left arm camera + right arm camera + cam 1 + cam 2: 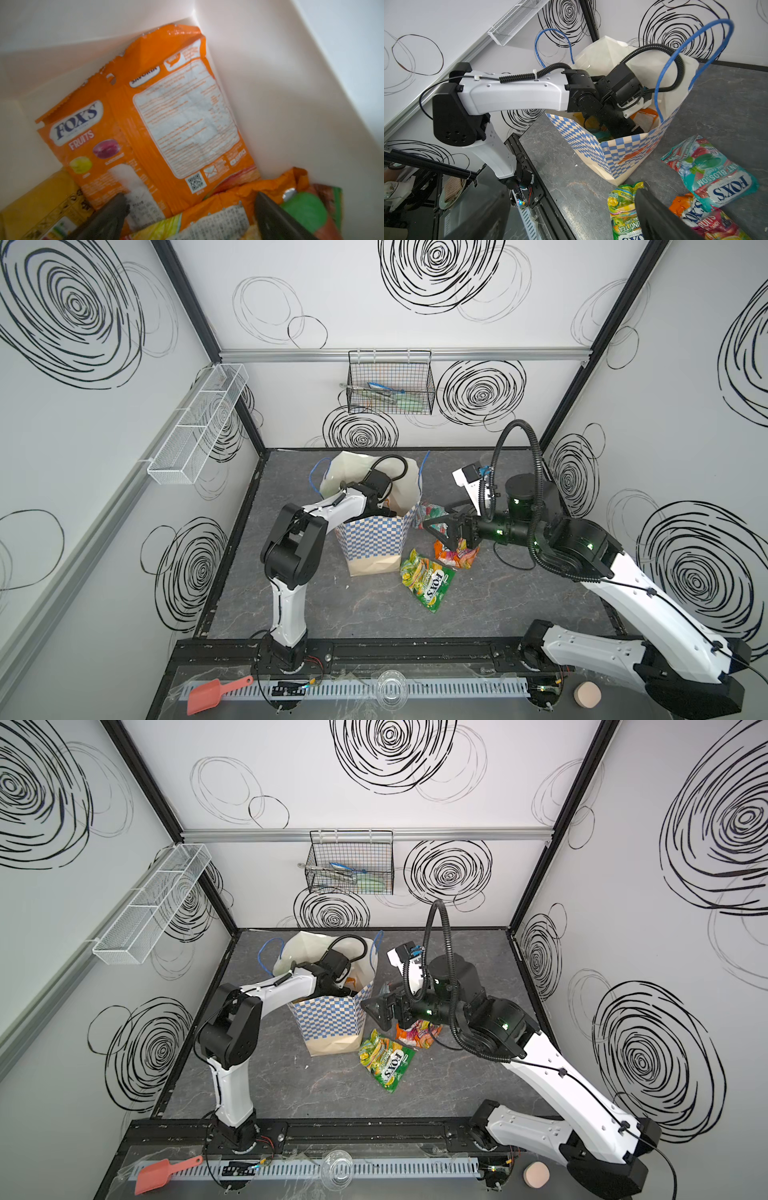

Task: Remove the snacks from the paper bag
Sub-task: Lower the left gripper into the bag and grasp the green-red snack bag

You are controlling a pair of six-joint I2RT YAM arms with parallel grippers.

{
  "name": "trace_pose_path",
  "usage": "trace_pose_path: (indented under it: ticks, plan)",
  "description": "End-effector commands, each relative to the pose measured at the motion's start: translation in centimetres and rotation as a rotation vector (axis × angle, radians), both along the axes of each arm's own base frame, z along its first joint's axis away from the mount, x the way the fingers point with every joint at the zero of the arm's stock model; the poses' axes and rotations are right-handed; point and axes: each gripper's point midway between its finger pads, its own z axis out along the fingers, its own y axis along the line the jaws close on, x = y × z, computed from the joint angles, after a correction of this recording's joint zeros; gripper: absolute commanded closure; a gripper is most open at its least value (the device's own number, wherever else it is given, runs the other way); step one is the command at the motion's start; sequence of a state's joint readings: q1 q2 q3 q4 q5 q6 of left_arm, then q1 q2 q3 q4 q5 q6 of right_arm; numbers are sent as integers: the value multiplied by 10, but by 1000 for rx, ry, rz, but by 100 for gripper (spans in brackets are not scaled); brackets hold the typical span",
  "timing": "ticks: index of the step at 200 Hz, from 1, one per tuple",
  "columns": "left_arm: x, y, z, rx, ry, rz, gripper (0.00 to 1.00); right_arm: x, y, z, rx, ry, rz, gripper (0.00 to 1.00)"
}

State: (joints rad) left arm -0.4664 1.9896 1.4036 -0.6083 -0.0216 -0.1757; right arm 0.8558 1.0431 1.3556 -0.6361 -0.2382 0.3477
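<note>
Orange packet [166,116] just ahead of left hand [191,196], inside paper bag [280,83].

Matt paper bag [629,151], glossy crinkly plastic snacks [426,585], smooth marbled grey tabletop [374,614], black metal-wire basket [353,381].

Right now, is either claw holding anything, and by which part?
Nothing is held. Left claw open over the orange packet inside the paper bag; right claw open outside it.
</note>
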Motion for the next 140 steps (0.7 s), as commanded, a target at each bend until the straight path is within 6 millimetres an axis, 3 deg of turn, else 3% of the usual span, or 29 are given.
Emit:
trace_pose_path:
  ticks: [1,80,140]
  plan:
    - [-74,42,-55,225,315,-63,19,-4,-1,21,60,-32,-3,3]
    - [-38,11,-2,56,145,-63,100,-7,-10,27,85,-52,-36,3]
    - [-7,1,62,-22,-49,-28,100,-6,-14,24,80,-60,-57,3]
